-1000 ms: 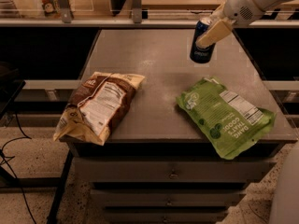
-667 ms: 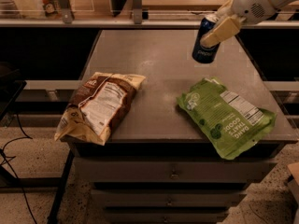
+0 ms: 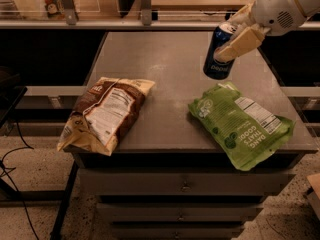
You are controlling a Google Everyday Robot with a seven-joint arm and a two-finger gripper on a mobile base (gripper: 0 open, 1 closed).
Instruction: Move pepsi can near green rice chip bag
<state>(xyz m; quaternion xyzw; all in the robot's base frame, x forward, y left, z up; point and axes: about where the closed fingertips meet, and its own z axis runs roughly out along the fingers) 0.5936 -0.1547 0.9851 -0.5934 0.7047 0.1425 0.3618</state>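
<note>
The pepsi can [image 3: 218,54], dark blue with a silver top, is tilted and held in the air above the grey table [image 3: 170,69], just behind the green rice chip bag. My gripper [image 3: 239,38] comes in from the upper right and is shut on the can, with a tan finger [image 3: 241,43] across its front. The green rice chip bag [image 3: 241,124] lies flat at the table's front right, white label facing up.
A brown and tan chip bag [image 3: 105,113] lies at the table's front left, overhanging the edge. A shelf rail with posts [image 3: 145,6] runs behind the table. Drawers [image 3: 185,186] sit below the tabletop. Cables lie on the floor at left.
The gripper with the can has shifted toward the camera and slightly up, staying above the table behind the green bag. The bags have not moved.
</note>
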